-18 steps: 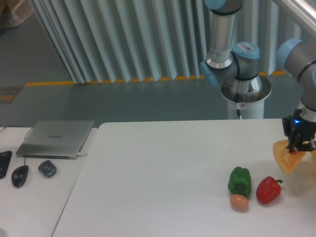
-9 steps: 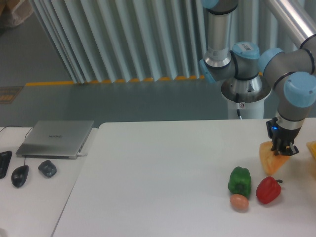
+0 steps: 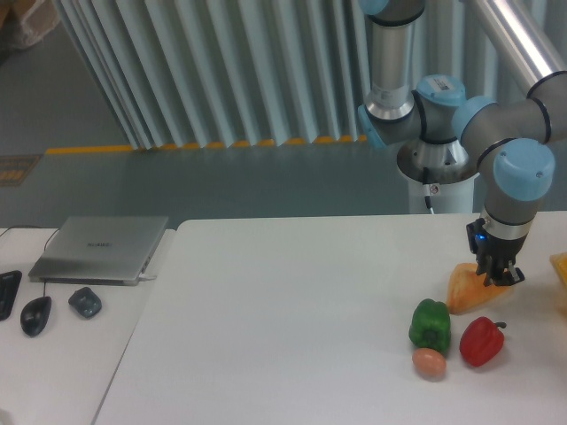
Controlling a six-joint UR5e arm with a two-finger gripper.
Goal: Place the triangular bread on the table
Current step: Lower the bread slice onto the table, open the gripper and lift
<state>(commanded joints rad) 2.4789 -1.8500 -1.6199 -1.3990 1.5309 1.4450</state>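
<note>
The triangular bread (image 3: 466,290) is a golden orange-yellow wedge low over the large white table (image 3: 292,310), at the right side, just behind the green and red peppers. My gripper (image 3: 494,276) points down and is shut on the bread's upper right part. Whether the bread's lower edge touches the table I cannot tell.
A green bell pepper (image 3: 430,324), a red bell pepper (image 3: 481,341) and a small orange-brown egg-like ball (image 3: 429,362) lie in front of the bread. Another yellow item (image 3: 559,266) shows at the right edge. A separate desk at the left bears a laptop (image 3: 99,248) and mice (image 3: 35,314).
The gripper has carried the bread leftward and lower, from the table's right edge to just behind the peppers. The bread has tilted flatter.
</note>
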